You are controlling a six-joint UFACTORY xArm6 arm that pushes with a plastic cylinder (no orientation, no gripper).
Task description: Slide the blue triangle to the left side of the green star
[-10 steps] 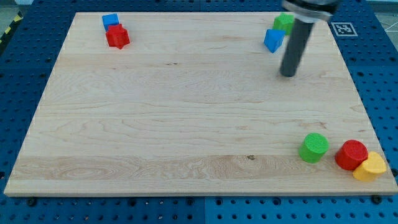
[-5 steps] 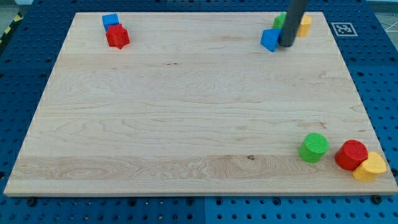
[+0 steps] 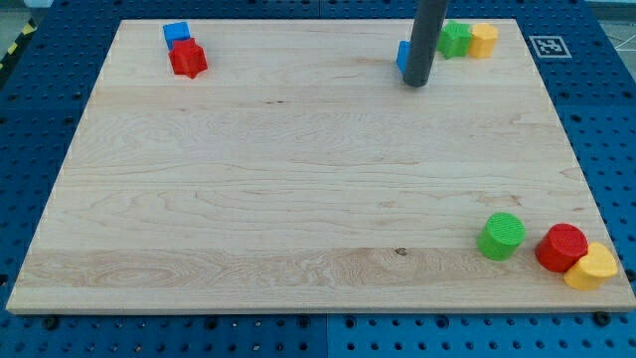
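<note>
The blue triangle (image 3: 402, 56) lies near the view's top right, mostly hidden behind my rod; only a sliver shows at the rod's left. My tip (image 3: 416, 84) rests on the wooden board (image 3: 298, 199) just below and right of that block. The green star (image 3: 455, 39) sits to the right of the rod at the top edge, with a small gap between it and the blue triangle.
A yellow block (image 3: 483, 40) touches the green star's right side. A blue cube (image 3: 177, 33) and a red block (image 3: 187, 60) sit at the top left. A green cylinder (image 3: 501, 236), a red cylinder (image 3: 561, 248) and a yellow block (image 3: 593, 268) sit at the bottom right.
My tip moved up from the board's right part to the blue triangle, then left. The blue triangle slid left, away from the green star. The yellow block came into sight.
</note>
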